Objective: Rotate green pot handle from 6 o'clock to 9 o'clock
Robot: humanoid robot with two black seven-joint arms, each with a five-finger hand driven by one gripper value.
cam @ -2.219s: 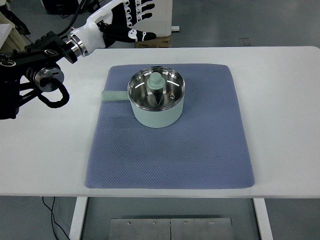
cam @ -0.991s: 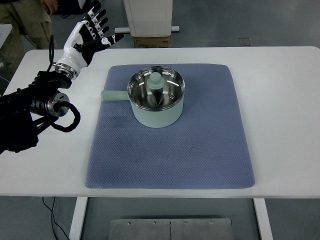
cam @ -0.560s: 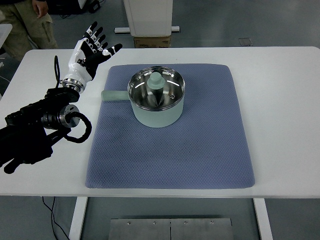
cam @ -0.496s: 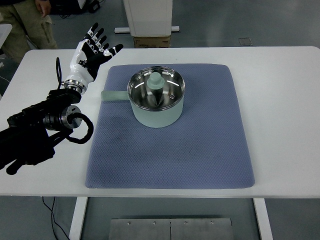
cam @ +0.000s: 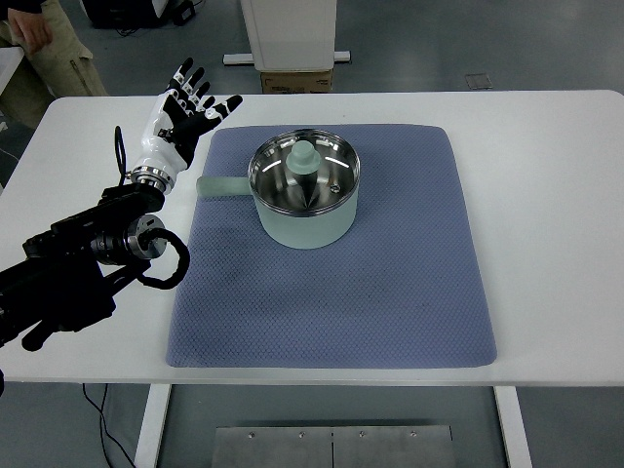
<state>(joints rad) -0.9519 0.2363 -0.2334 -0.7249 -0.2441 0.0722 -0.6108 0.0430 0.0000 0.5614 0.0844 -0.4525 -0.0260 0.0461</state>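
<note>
1. The green pot stands on the far half of a blue-grey mat, left of the mat's middle.
2. The pot is round, with a pale green matte outside and a shiny steel inside; a pale green lid knob shows over its middle.
3. Its handle, short and pale green, sticks straight out toward the picture's left, ending just inside the mat's left edge.
4. The mat is a rounded rectangle with a fine dimpled weave, lying flat on a smooth white table.
5. The left hand, white and black, hovers beyond the handle with fingers spread, gripping nothing; its black arm enters from the left edge.
6. A person stands at the far left corner.
</note>
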